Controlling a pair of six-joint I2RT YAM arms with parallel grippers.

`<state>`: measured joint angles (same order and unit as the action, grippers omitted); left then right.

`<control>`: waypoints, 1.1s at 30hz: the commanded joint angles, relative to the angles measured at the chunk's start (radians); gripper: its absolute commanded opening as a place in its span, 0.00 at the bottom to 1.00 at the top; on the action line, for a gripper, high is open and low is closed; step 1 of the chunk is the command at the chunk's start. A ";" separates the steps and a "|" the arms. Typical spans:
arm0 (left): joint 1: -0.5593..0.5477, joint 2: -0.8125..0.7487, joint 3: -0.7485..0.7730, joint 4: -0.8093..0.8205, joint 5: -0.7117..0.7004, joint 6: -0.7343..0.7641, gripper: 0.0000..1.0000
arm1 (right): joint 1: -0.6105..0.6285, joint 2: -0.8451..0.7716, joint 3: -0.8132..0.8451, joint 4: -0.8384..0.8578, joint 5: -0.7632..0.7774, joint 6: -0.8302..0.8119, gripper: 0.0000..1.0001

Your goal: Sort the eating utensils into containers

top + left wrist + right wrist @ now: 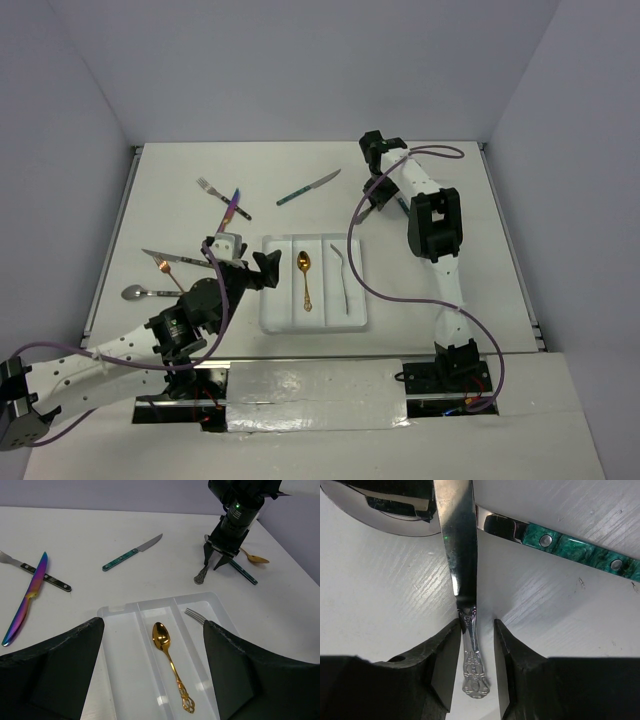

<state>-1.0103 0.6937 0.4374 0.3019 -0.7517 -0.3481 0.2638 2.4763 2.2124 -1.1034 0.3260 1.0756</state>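
Observation:
The white tray point(281, 290) holds a gold spoon point(305, 279) in its middle compartment and a silver fork point(343, 280) in the right one; the left one is bare. My left gripper point(154, 625) hovers open by the tray's left edge. At the far right, my right gripper point(476, 625) is down on the table. Its fingers straddle the ornate handle point(473, 672) of a silver knife point(457, 540), and a thin gap shows on the right side. A teal-handled utensil point(570, 547) and a spoon bowl point(370, 515) lie just beyond it.
Loose on the table are a teal-handled knife point(308, 187), an iridescent knife point(232, 205), a dark-handled fork point(208, 186), a copper fork point(165, 268), a silver knife point(168, 257) and a silver spoon point(140, 292). A gold spoon point(255, 558) lies by the right gripper.

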 commanded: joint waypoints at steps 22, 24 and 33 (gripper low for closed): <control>-0.002 0.007 -0.003 0.034 -0.017 -0.011 0.93 | -0.044 -0.210 -0.270 0.287 -0.016 -0.212 0.00; -0.002 0.012 -0.002 0.032 -0.020 -0.009 0.93 | -0.046 -0.259 -0.283 0.312 0.015 -0.230 0.00; -0.002 0.039 0.004 0.037 -0.017 0.003 0.89 | -0.047 -0.355 -0.310 0.376 0.024 -0.364 0.00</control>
<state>-1.0103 0.7238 0.4355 0.3012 -0.7612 -0.3458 0.2218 2.2261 1.8954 -0.7860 0.3225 0.7784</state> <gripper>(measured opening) 0.897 0.108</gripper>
